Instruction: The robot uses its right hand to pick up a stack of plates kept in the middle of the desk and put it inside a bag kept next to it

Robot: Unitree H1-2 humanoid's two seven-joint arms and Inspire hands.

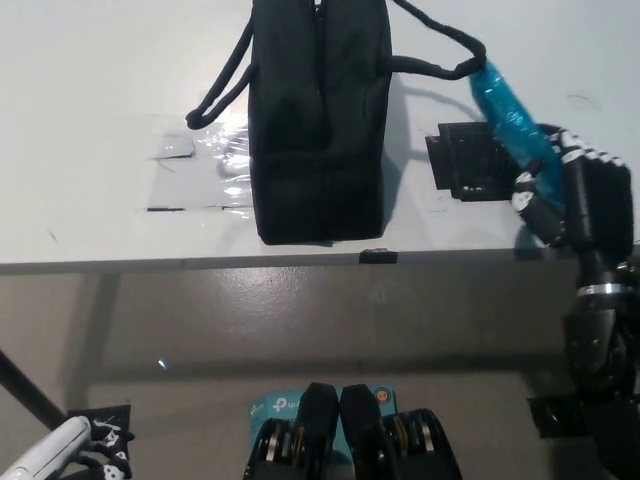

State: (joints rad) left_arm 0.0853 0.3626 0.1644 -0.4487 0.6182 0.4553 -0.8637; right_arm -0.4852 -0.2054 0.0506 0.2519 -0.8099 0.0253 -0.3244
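The stack of plates, wrapped in blue plastic, is held edge-on and tilted, lifted off the white desk at the right. My black right hand is shut on its lower end. The black bag stands in the middle of the desk, left of the plates; one bag handle loops close to the plates' upper end. A black square mark shows on the desk where the plates lay. My white left hand rests low at the bottom left, below the desk edge.
A patch of clear tape shines on the desk left of the bag. The desk's front edge runs across the middle of the view, with grey floor below it. A small black clip sits on that edge.
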